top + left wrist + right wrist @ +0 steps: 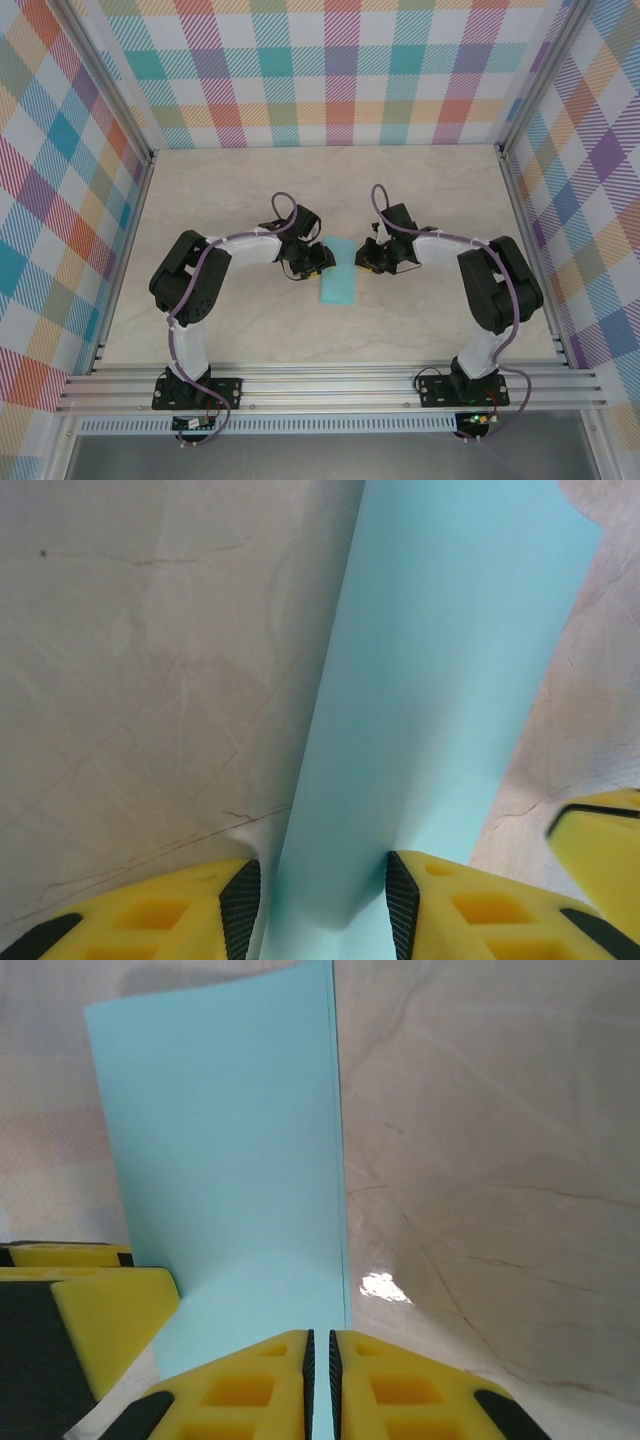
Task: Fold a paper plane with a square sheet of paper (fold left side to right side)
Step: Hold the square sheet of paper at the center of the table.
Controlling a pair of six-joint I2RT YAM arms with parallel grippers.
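Note:
The square sheet of paper [338, 278] lies mid-table as a narrow turquoise rectangle, doubled over. In the left wrist view the paper [440, 680] runs up from between the pads of my left gripper [322, 895]. That gripper is open, with its left pad at the sheet's folded left edge and its right pad on the sheet. My right gripper [320, 1370] is shut, empty, just above the two stacked free edges at the right side of the paper [230, 1160]. From above, the left gripper [318, 258] and right gripper [366, 256] flank the sheet's middle. A paper plane is out of view.
The pale marbled tabletop [240, 190] is walled by plaid panels [330, 70] at the back and sides. A metal rail [330, 385] runs along the near edge. A yellow finger of the other gripper [100, 1310] sits close beside the sheet.

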